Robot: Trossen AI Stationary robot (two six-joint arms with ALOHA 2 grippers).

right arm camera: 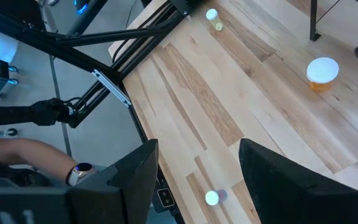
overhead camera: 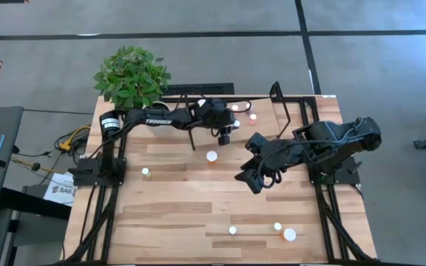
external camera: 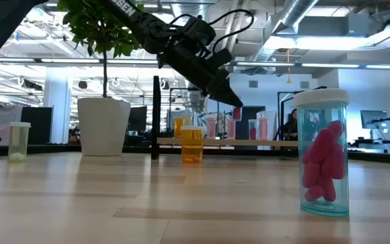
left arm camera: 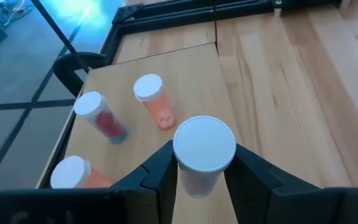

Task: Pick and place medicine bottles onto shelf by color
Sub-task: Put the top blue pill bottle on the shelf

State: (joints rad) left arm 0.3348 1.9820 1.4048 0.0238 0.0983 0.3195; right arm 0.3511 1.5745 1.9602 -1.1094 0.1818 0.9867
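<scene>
left claw [left arm camera: 204,180] clamps white-capped bottle [left arm camera: 204,149] above shelf [left arm camera: 185,74]; right claw [right arm camera: 197,168] gapes, empty, frame centre; low view shows pink-pill bottle [external camera: 323,152]

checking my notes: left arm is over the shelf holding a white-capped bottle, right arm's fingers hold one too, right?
Not quite. The right gripper holds nothing: its fingers stand apart over bare table in the right wrist view. The left gripper does hold a white-capped bottle over the shelf.

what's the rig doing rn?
Sorting medicine bottles onto the shelf. The left tool holds a white-capped bottle above the shelf board, where several bottles already stand. The right tool is open and empty over mid-table. More bottles, including an orange one, wait on the table.
</scene>
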